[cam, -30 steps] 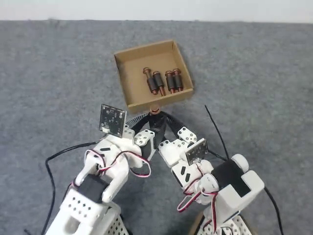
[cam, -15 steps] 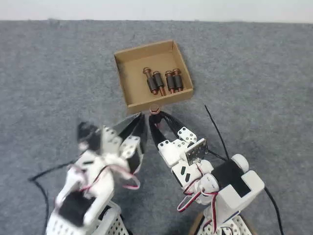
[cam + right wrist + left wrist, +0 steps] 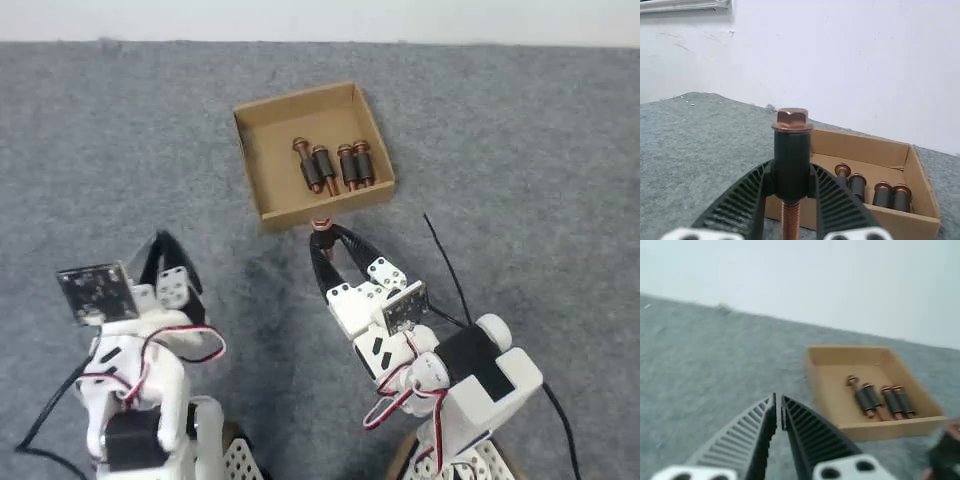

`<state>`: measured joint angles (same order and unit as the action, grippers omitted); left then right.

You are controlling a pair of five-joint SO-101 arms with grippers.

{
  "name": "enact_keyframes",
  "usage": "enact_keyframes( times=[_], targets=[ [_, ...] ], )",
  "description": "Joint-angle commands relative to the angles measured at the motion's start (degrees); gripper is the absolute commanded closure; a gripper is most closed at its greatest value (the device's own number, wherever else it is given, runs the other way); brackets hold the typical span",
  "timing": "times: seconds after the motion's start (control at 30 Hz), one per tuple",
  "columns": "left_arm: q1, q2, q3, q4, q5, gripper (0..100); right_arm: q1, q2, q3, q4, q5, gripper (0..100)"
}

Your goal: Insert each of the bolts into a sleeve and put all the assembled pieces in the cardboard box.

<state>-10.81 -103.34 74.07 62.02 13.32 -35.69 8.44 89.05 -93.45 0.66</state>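
My right gripper (image 3: 790, 185) is shut on a black sleeve (image 3: 790, 162) with a copper bolt (image 3: 791, 119) through it, held upright. In the high view this gripper (image 3: 321, 243) sits just in front of the near wall of the cardboard box (image 3: 262, 115). Several assembled pieces (image 3: 333, 165) lie side by side in the box, also seen in the right wrist view (image 3: 871, 190) and the left wrist view (image 3: 879, 399). My left gripper (image 3: 778, 401) is shut with nothing in it, raised at the left front (image 3: 160, 245), well clear of the box.
Grey carpet (image 3: 520, 150) covers the table all around the box. A black cable (image 3: 445, 270) runs beside the right arm. A pale wall stands behind the table's far edge.
My left arm has pulled back from beside the held piece and swung away to the left front. The right gripper keeps the sleeved bolt in front of the box, shifted only slightly.
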Motion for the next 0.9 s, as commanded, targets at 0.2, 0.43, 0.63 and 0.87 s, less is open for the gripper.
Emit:
enact_keyframes(
  times=[0.2,0.43,0.63,0.87],
  targets=[
    [-6.59,-1.23,20.70,-6.59,-0.53,99,2.42,-1.54,-6.24,-0.40,5.54,99.2],
    [-12.75,-1.23,22.46,-5.36,-0.53,99,4.35,-1.54,-17.05,3.91,5.63,99.2],
    [-9.58,-1.14,22.46,-0.70,-7.74,99,6.90,-1.54,-30.95,28.70,5.36,99.2],
    [-9.58,-1.14,22.46,0.09,-11.34,99,7.87,-1.54,-44.84,51.47,5.10,99.2]
  ],
)
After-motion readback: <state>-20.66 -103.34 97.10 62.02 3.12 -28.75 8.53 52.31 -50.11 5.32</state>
